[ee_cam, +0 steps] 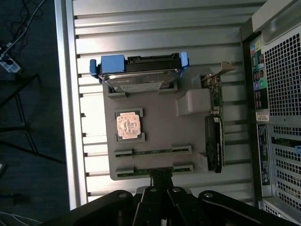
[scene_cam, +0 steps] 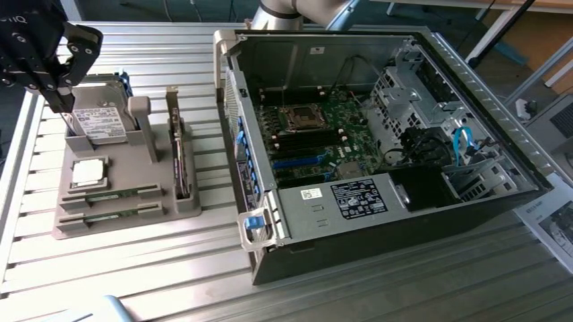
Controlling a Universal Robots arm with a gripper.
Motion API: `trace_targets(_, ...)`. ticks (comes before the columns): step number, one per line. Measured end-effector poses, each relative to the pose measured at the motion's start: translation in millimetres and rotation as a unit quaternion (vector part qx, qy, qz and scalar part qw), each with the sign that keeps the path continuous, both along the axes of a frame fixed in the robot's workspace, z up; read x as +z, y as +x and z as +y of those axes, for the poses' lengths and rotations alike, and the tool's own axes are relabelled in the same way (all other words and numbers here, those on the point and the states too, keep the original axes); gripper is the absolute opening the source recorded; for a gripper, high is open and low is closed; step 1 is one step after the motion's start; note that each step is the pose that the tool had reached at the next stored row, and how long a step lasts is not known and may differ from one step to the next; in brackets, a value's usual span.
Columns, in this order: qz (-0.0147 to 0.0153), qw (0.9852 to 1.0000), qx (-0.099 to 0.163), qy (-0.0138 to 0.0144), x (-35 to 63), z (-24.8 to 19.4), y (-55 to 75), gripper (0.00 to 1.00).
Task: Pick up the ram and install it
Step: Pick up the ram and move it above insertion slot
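Ram (ee_cam: 153,168): outermost of two green sticks lying flat in the grey holder (ee_cam: 155,127), on the edge farthest from the hard drive (ee_cam: 138,77); not lifted.
Second stick (ee_cam: 153,151): parallel and just beside the ram, between it and the processor chip (ee_cam: 128,126).
Jaws: the gripper (ee_cam: 161,175) has them pressed together and carries nothing. From the wrist view the tips line up with the ram's mid-length; they are well above it, not touching.
Exterior check: the gripper (scene_cam: 64,106) hangs over the holder at the exterior view's left, and the ram (scene_cam: 112,216) sits on the holder's near edge.
Destination: the open computer case (scene_cam: 385,134) stands on the slatted desk (scene_cam: 268,282) beside the holder, with its motherboard (scene_cam: 313,131) exposed.
Step in hand: judged to be lining up for the pick.
Doing it well: the jaws likely need to part enough to straddle the stick's thin width, centred between its end blocks. The descent should be straight and the lift vertical.
Risk: the second stick is close, so an off-centre descent could nudge it or land a tip on the board.
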State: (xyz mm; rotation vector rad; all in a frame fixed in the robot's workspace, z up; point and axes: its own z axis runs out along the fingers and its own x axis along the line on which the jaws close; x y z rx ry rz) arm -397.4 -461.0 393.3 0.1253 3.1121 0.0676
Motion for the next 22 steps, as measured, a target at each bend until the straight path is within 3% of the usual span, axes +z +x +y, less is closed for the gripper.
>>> trace_targets(16,0.0,1.0,0.004,0.0,0.0,0.0,0.0,0.11)
trace_targets(22,-0.0007,0.9994,0.035,0.0,0.0,-0.2,0.0,0.11)
